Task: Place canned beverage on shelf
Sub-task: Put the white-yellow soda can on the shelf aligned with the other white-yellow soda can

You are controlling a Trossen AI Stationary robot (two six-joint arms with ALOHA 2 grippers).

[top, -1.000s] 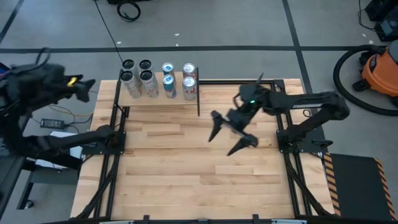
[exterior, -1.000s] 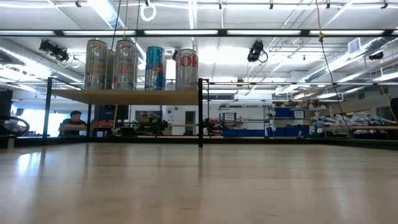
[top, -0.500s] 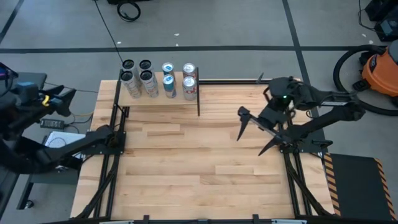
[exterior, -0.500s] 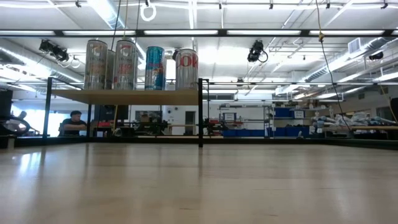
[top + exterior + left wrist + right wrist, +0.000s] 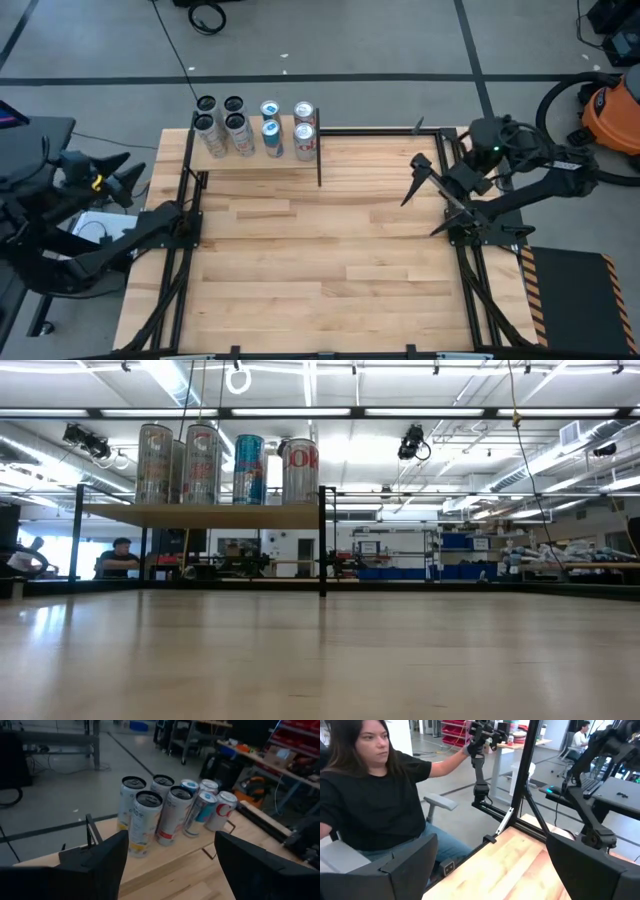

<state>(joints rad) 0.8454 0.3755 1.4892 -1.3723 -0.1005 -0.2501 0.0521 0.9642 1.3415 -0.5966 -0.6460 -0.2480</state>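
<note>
- The shelf [image 5: 255,155] sits at the far edge of the surface [image 5: 320,260], toward my left side; its pale panel is raised on thin black rods, as the low view shows [image 5: 200,515].
- Eight cans [image 5: 255,125] stand upright on the shelf in two close rows: four silver ones [image 5: 150,812] on its left half, then two blue-and-white ones [image 5: 270,128], then two with red lettering [image 5: 304,128] beside the shelf's right post.
- My right claw [image 5: 428,200] hangs over the right part of the surface, near the right-hand frame rail and well apart from the shelf and its cans; its fingers are spread wide with nothing between them.
- My left claw [image 5: 112,172] is off the surface's left edge, above the floor and the arm's stand, also apart from the shelf; in my left wrist view its two dark fingers [image 5: 100,865] stand parted and empty, with the cans in front of them.
- In my right wrist view a person [image 5: 375,805] in a black shirt sits just beyond the surface's edge, one arm stretched toward a dark jointed device [image 5: 480,750] on a stand.
- In the low view another person [image 5: 120,558] sits far back in the room, seen below the shelf.
</note>
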